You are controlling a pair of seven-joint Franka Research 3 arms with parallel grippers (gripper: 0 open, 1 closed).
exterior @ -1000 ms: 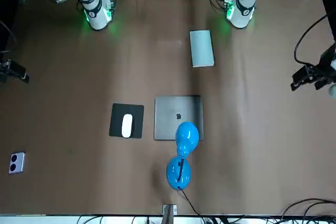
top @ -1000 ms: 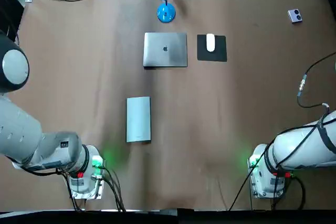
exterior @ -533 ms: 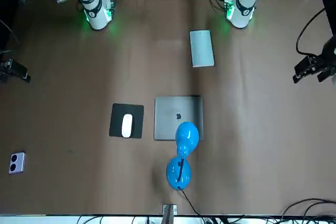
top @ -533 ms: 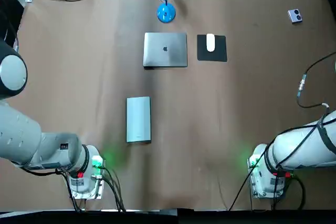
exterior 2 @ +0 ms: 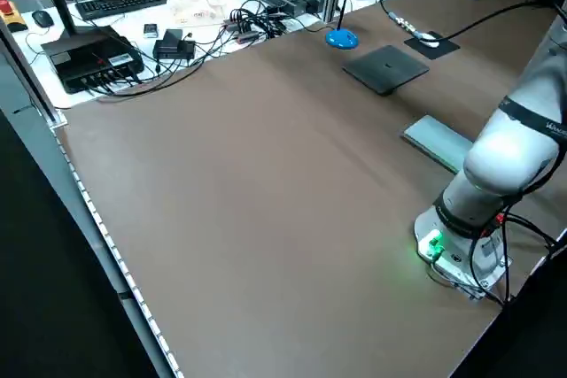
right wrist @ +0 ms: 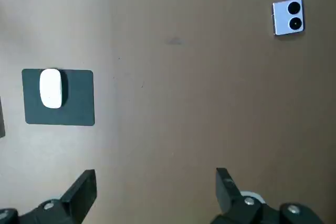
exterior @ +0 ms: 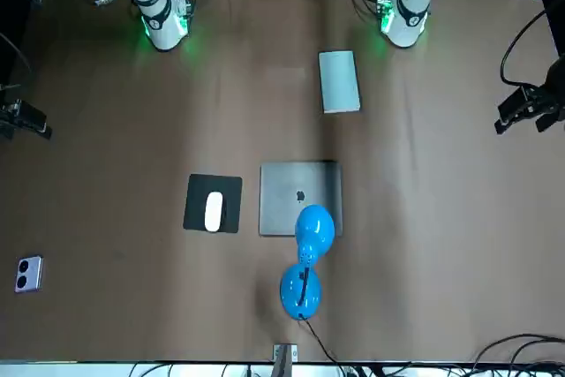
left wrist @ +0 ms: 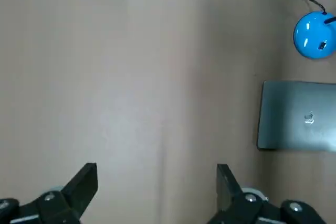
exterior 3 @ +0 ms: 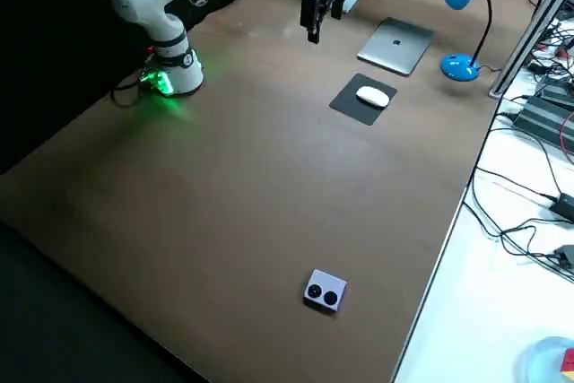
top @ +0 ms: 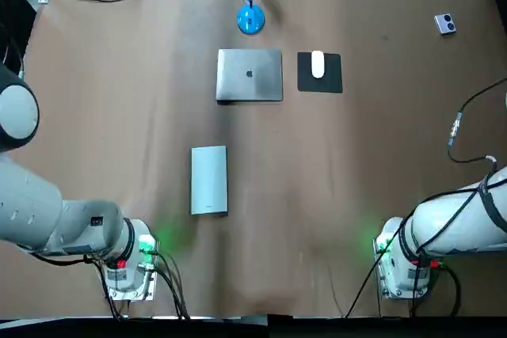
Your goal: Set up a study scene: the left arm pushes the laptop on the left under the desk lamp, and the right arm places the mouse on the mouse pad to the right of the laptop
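1. The closed silver-grey laptop lies flat at the far middle of the brown table, just in front of the round base of the blue desk lamp, whose shade hangs over the laptop's far edge
2. The left gripper hovers high and well apart from the laptop, toward the table's left side, its fingers spread wide and empty
3. The white oval mouse rests on the far half of the black rectangular mouse pad, which sits just right of the laptop with a narrow gap between them
4. The right gripper hangs above the table's right part, well apart from the mouse, fingers wide apart with nothing between them
5. A pale grey flat rectangular slab lies between the laptop and the left arm's base
6. A small white square device with two dark circles lies near the far right corner
7. The laptop's lid bears a dark apple-shaped logo
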